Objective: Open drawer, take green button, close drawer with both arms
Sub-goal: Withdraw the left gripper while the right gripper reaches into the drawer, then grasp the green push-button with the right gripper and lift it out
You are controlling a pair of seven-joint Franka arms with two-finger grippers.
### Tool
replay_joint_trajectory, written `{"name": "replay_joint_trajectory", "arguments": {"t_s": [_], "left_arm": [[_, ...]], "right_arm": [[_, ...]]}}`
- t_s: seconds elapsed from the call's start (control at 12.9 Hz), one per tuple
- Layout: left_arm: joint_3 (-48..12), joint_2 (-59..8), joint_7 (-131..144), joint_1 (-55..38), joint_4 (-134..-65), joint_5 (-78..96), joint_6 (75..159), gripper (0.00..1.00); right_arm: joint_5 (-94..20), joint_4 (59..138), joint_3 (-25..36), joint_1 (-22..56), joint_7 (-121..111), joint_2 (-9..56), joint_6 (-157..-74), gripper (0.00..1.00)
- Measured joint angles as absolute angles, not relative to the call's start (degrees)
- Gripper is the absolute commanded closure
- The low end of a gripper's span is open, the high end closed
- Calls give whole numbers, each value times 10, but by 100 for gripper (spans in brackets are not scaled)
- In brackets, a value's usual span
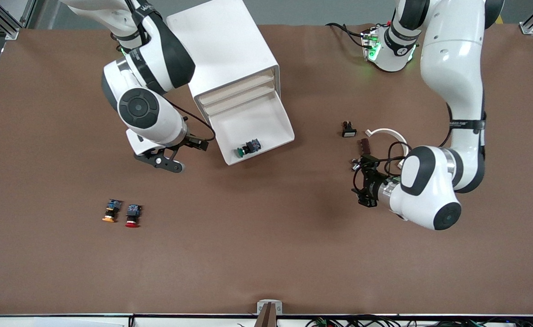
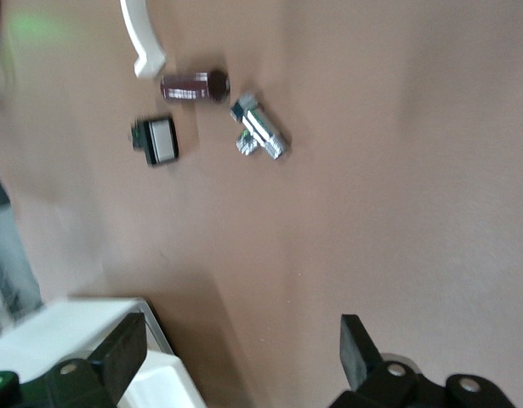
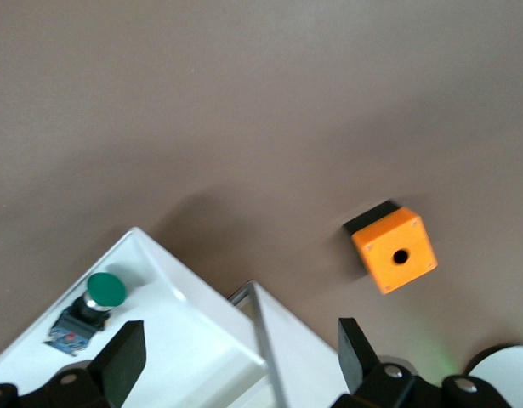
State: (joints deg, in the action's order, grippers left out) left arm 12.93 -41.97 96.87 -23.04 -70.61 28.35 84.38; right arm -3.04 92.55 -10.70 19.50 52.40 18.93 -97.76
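Observation:
The white cabinet [image 1: 223, 50] lies near the right arm's base with its lower drawer [image 1: 259, 119] pulled out toward the front camera. The green-capped button [image 1: 247, 148] lies in the drawer's nearer corner; the right wrist view also shows the button [image 3: 93, 303] in the drawer [image 3: 172, 340]. My right gripper [image 1: 186, 155] hangs open beside the drawer, toward the right arm's end, with nothing in it; in its wrist view the gripper [image 3: 240, 340] frames the drawer's edge. My left gripper [image 1: 356, 181] is open and empty over the table toward the left arm's end, its fingers [image 2: 355, 344] spread wide.
An orange-capped button [image 1: 110, 210] and a red-capped one [image 1: 132, 215] lie nearer the front camera. By the left gripper lie a black switch [image 1: 348, 129], a white curved piece [image 1: 386, 132], a brown cylinder [image 1: 365, 145] and a metal fitting [image 2: 259, 129]. An orange box [image 3: 395, 250] sits beside the cabinet.

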Motion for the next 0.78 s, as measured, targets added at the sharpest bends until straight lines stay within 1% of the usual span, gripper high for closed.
{"name": "replay_joint_trajectory", "arguments": {"t_s": [0.23,0.54,0.78], "left_arm": [[129,-377,918,-246,-707,226,838,0],[129,-375,763,-249,-711,200,839,0],[129,-375,680,-248,-714,198,846,0]], "right_arm": [[-61,926,-107,229,699,209,-1030,0],[-63,930,-108,279,881,248,-1125,0],[-63,978,-108,302,927,260,-1216,0]]}}
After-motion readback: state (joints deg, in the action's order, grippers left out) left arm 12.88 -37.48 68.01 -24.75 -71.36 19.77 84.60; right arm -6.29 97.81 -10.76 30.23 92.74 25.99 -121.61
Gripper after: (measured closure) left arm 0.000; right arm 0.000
